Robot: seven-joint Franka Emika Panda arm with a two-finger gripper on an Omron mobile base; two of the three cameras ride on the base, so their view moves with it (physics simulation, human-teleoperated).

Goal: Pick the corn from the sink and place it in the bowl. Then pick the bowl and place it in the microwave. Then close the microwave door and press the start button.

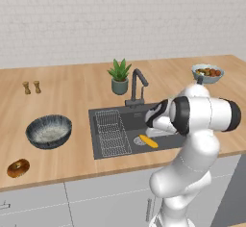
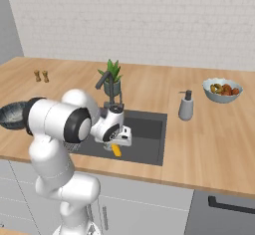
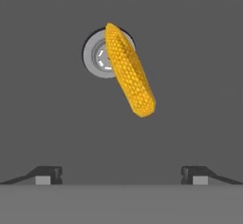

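Corn pick: line up before closing

Corn [image 3: 129,71] lies on sink [image 1: 126,118] floor, one end over the drain [image 3: 97,57]. Pincer [image 3: 121,174] hangs above, fingers wide apart, empty. Descend centred mid-cob, squeeze across its width; round cob may roll.

Corn [image 3: 129,71] covers part of drain [image 3: 97,56]; arm hides bowl [image 2: 12,115] partly, cut by frame edge

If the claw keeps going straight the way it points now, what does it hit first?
Most likely the corn, lying across the drain on the sink floor. The open claw frames it, though slightly off-centre; depth is unclear.
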